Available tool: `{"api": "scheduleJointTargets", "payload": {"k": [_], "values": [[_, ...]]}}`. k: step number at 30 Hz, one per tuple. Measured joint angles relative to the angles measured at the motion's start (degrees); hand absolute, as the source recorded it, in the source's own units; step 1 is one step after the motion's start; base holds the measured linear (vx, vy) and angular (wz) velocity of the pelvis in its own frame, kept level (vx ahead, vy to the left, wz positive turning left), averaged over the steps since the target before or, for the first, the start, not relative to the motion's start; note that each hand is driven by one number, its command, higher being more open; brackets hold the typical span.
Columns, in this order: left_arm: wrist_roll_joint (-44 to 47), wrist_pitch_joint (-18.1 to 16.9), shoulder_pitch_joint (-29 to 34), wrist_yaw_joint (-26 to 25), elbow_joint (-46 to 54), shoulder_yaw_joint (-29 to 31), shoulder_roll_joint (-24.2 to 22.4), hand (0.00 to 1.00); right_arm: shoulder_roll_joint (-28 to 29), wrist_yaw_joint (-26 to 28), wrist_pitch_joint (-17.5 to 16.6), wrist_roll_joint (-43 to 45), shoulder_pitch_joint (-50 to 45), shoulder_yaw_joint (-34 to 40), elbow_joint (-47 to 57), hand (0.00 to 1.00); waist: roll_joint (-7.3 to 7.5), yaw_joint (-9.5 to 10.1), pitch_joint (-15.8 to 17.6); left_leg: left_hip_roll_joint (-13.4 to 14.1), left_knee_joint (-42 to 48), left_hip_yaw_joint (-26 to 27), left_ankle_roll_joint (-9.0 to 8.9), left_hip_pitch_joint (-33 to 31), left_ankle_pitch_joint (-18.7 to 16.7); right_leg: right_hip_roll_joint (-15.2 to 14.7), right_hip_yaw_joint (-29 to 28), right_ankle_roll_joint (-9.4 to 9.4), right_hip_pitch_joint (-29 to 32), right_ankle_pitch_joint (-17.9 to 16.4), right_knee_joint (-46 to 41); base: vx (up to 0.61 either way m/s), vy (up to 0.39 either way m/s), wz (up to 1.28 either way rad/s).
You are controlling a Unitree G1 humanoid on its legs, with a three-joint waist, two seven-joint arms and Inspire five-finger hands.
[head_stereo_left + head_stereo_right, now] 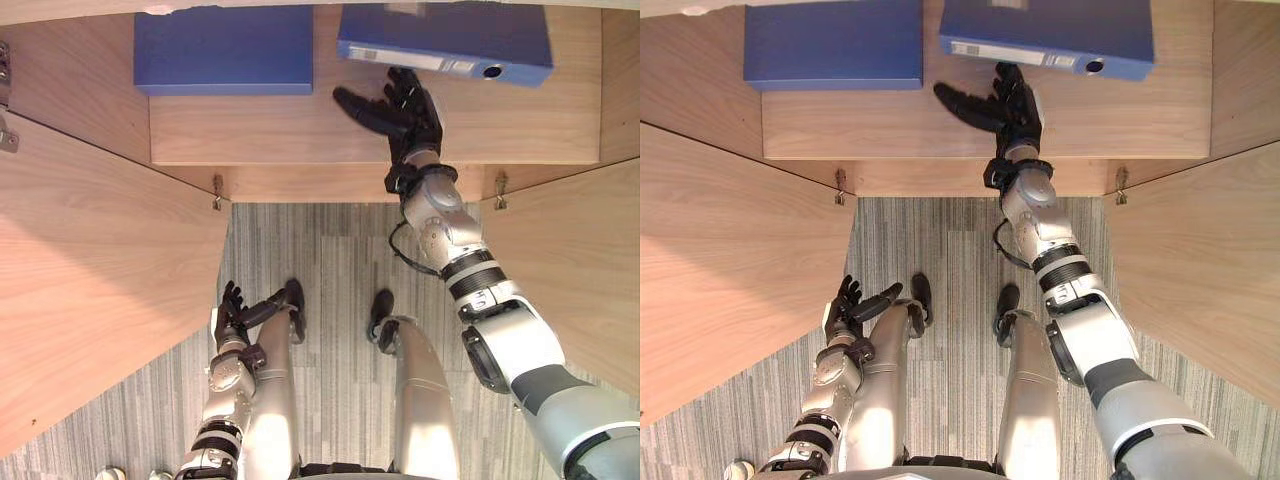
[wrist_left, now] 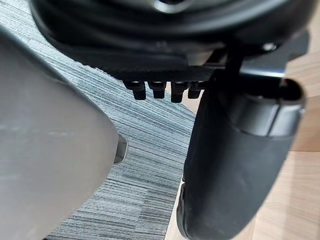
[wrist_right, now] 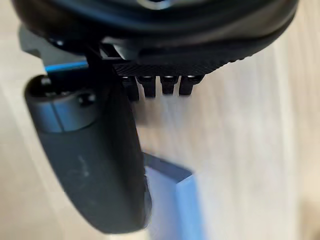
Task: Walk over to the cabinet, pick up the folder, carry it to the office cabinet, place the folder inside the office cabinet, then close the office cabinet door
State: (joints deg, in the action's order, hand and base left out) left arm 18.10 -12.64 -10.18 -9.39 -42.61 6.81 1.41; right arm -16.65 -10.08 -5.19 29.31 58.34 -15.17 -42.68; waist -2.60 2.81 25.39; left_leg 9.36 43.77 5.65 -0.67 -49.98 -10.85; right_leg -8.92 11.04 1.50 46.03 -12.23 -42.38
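Folder [image 1: 445, 40] with labelled spine on cabinet shelf [image 1: 250, 130], right hand [image 1: 408, 112] just beside it — fingers spread

Right hand [image 3: 165, 40] thumb beside blue folder [image 3: 182, 200] on wooden shelf [image 3: 260, 150].

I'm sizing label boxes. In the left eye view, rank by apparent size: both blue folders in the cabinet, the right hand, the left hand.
1. left blue folder and right blue folder: alike, both cut off at the top edge, so unranked.
2. right hand.
3. left hand, clearly smallest.
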Motion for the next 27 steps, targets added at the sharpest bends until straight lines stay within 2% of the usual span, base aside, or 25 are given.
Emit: {"api": "scheduleJointTargets", "payload": {"k": [2,6,17,19,27], "values": [[0.00,-0.14,-0.12,0.04,-0.95,-0.55,0.83,1.00,-1.74,0.75,0.14,-6.38,0.02,-1.52,-1.58,0.00,0.28,-0.08,-0.29,0.00,-0.34,0.08,0.04,0.00,0.05,0.03,0.02,0.05,0.00,0.14,0.39,-0.01,-0.017,0.00],[0.00,-0.25,-0.62,0.63,-2.24,-1.15,1.61,1.00,-3.14,0.77,0.33,-13.26,0.04,-1.91,-2.97,0.00,0.34,-0.18,-0.33,-0.02,-0.79,0.25,0.03,0.00,0.08,0.04,0.03,0.10,0.00,0.24,0.91,0.00,0.000,0.00],[1.25,-0.90,-1.78,0.41,-2.88,-0.96,1.92,1.00,-3.45,-4.53,1.60,-16.85,4.77,-0.80,-5.94,0.00,0.35,-0.12,-0.35,-0.11,-1.67,0.18,-0.02,-2.29,0.40,0.14,0.28,0.21,2.11,0.62,1.70,0.00,-0.020,0.00],[1.26,-1.00,-2.18,-0.33,-2.89,-0.98,1.83,1.00,-3.46,-6.57,2.87,-20.03,7.27,-0.04,-8.01,0.00,0.35,-0.08,-0.35,-0.34,-1.88,-0.12,-0.07,-2.87,0.73,-0.04,0.68,0.21,2.47,0.65,1.75,0.00,-0.029,0.08],[1.58,-1.97,-2.18,-2.57,-2.01,-1.07,1.54,1.00,-3.43,-10.90,4.33,-27.26,8.67,2.12,-8.24,0.00,0.34,-0.10,-0.35,-1.50,-3.75,-1.03,-0.01,-4.81,3.24,-1.10,1.88,-0.31,4.43,1.39,1.76,-0.04,-0.032,0.11]]}}
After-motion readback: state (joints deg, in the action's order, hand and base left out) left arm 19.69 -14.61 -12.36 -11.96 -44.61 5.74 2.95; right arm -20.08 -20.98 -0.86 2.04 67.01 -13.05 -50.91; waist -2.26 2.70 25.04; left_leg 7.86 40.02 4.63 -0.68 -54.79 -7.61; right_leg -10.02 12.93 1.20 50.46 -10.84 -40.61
